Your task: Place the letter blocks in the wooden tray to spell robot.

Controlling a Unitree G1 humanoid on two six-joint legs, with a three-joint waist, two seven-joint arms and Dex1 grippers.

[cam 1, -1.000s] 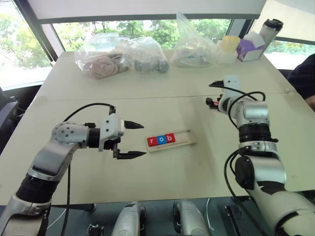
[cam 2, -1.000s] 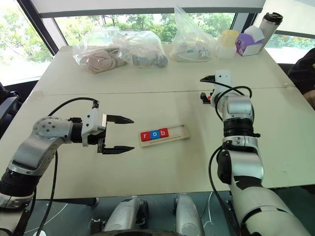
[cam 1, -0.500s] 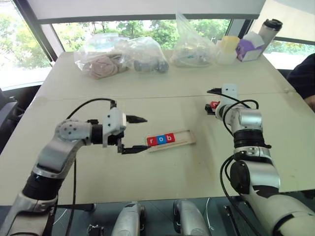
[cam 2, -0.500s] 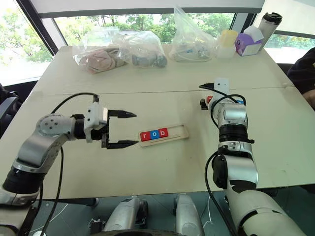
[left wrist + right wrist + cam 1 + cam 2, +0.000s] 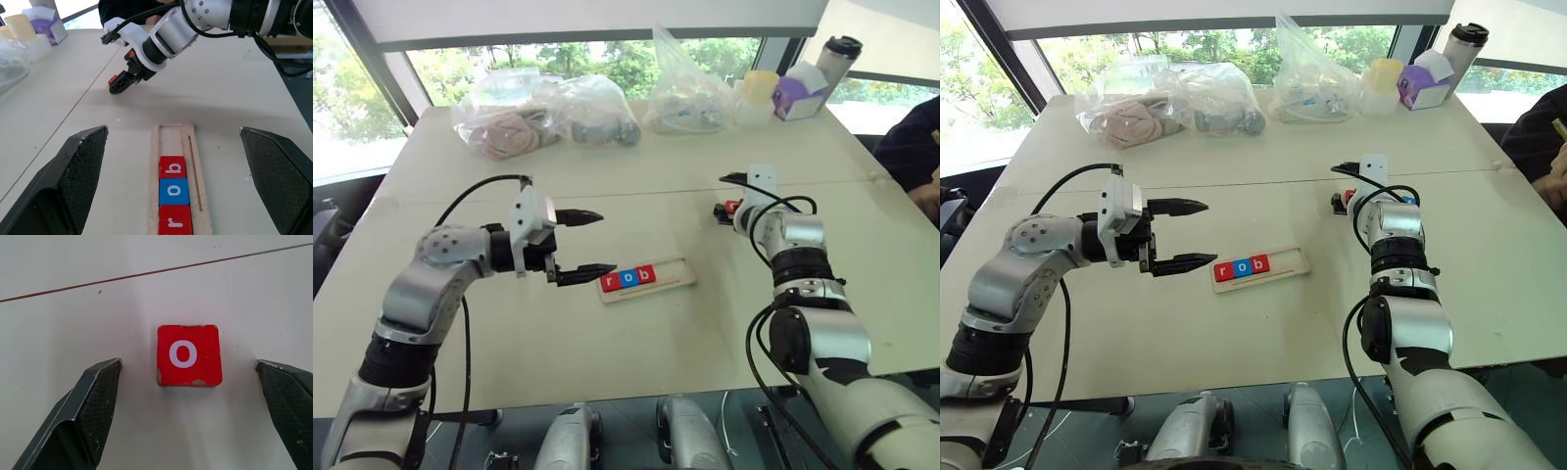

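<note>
A: Where does the right tool stand?

B: Spread wide, one finger either side of a red "o" block lying flat on the table, touching neither. From the head views that block is just a red speck at the tool's tip, far right of the tray.

A: And the left tool?

B: Open and empty, hovering just left of the tray, pointing toward it.

A: What step is this?

B: I'd judge the fourth letter. The tray holds a red "r", blue "o" and red "b"; the rest of the groove is bare. Next, the right tool should close on the block, then carry it beside the "b".

A: Anything only one camera gives?

B: The right wrist reads the "o"; the left wrist reads the tray's letters and shows the right tool beyond.
</note>
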